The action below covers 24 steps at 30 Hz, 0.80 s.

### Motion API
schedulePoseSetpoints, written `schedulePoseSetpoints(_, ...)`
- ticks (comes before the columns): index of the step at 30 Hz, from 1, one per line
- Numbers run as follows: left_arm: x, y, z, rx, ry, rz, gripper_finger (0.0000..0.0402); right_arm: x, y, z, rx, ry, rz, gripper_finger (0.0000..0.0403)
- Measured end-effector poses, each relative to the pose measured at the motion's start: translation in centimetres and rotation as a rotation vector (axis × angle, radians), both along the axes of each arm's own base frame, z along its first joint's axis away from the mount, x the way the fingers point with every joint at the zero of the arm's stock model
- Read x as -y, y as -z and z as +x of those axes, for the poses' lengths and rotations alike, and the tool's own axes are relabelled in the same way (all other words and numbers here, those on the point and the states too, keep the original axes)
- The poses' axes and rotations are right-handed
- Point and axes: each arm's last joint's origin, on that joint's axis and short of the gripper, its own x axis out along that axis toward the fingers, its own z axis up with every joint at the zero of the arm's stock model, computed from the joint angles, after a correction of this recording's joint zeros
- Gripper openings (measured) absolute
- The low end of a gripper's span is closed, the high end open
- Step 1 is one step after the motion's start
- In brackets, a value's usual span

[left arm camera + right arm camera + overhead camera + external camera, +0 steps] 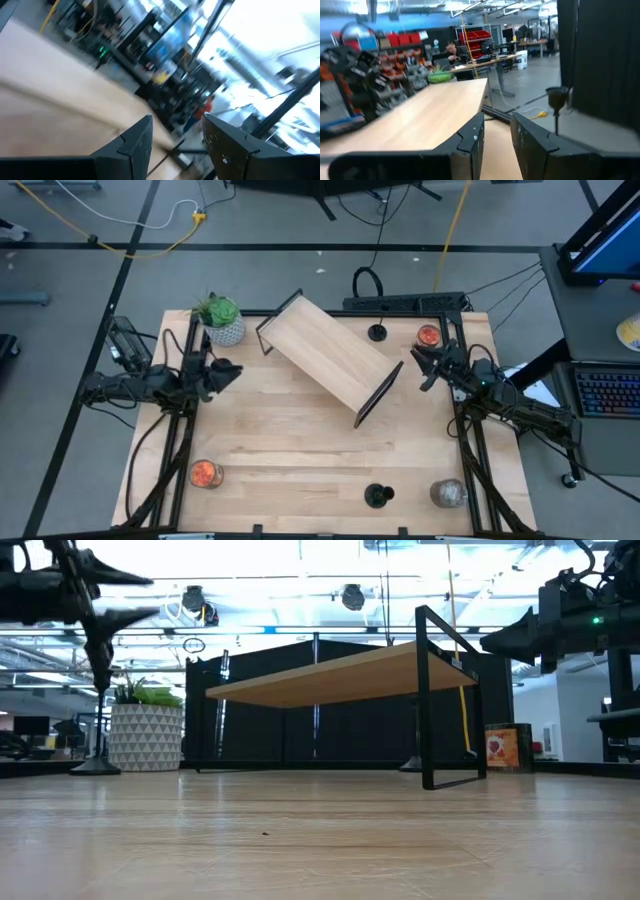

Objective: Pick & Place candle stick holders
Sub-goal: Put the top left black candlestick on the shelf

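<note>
Both my grippers hung above the table with fingers apart, holding nothing: left gripper [232, 370] by the left edge, right gripper [420, 367] by the right edge. One candle stick holder [378, 496] stood at the near edge. Another candle stick holder [377, 333] stood near the far edge, behind the wooden shelf [328, 356].

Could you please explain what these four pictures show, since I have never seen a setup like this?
It is a robot with two dark arms at a wooden table. One picture looks straight down, one looks level across the tabletop, and two come from cameras on the wrists. The left hand and the right hand both hang above the table, open and holding nothing. On the table stands a small wooden shelf on black legs, set at an angle. Three black candle stick holders stand there: one at the far edge, one at the near edge, one at the left by the potted plant. There are also a potted plant and three small jars at corners.
</note>
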Motion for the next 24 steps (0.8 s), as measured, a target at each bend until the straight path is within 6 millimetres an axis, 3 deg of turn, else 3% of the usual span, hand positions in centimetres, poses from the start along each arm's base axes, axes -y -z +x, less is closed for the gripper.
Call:
schedulePoseSetpoints(8, -0.1, -2.4, -0.9, 0.241, -0.034, 0.059, 0.0177, 0.0, 0.0, 0.0, 0.037, -0.004, 0.056, 0.0091)
schedulePoseSetpoints(12, -0.2, -3.5, -1.2, 0.239, -0.081, 0.064, 0.0177, 0.0, 0.0, 0.0, 0.035, -0.004, 0.054, 0.0091)
schedulePoseSetpoints(18, -0.3, -6.5, 0.0, 0.042, -0.142, 0.062, 0.0177, 0.0, 0.0, 0.0, 0.035, -0.004, 0.054, 0.0091)
schedulePoseSetpoints(24, -0.3, -9.9, 2.2, -0.319, -0.205, 0.019, 0.0177, 0.0, 0.0, 0.0, 0.035, -0.004, 0.054, 0.0091)
